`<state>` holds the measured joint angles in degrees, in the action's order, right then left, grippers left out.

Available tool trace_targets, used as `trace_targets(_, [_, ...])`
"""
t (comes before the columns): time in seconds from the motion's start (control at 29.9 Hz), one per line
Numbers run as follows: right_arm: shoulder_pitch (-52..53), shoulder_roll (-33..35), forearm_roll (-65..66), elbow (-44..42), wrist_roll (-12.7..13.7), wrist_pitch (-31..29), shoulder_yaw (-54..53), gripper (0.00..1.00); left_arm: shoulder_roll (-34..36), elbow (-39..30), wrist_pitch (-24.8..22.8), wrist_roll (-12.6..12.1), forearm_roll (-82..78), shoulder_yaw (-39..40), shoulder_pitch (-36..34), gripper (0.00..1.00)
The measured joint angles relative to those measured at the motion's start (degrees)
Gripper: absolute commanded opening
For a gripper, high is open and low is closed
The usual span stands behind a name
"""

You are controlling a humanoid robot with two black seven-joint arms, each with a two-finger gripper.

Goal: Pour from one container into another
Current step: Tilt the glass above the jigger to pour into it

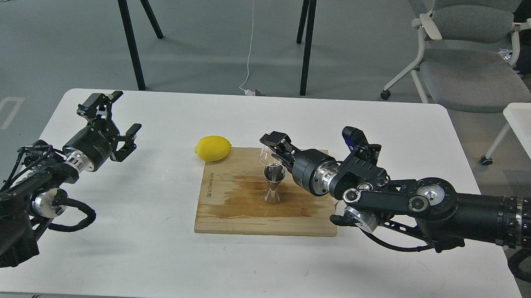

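Observation:
The steel jigger [273, 185] stands upright in the middle of the wooden cutting board [245, 211]. Directly above its mouth hangs the small clear glass cup [266, 156], tilted, with my right gripper [272, 147] shut on it. The cup's rim sits close over the jigger's top; whether they touch is unclear. Whether anything is in the cup cannot be made out. My left gripper [114, 111] hovers open over the table's left side, far from the board, holding nothing.
A yellow lemon [212, 148] lies at the board's far left corner. A wet stain darkens the board around the jigger. The white table [153, 260] ends close behind the board; a grey office chair [471, 64] stands beyond at the right.

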<state>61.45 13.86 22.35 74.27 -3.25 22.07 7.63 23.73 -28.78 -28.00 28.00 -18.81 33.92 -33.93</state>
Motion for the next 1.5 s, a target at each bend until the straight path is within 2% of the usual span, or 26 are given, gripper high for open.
trace_targets(1.5, [2.11, 2.47, 6.83, 2.27, -0.26, -0.2, 4.23, 0.48, -0.09, 0.05, 0.0, 0.0, 0.0, 0.0, 0.0, 0.99])
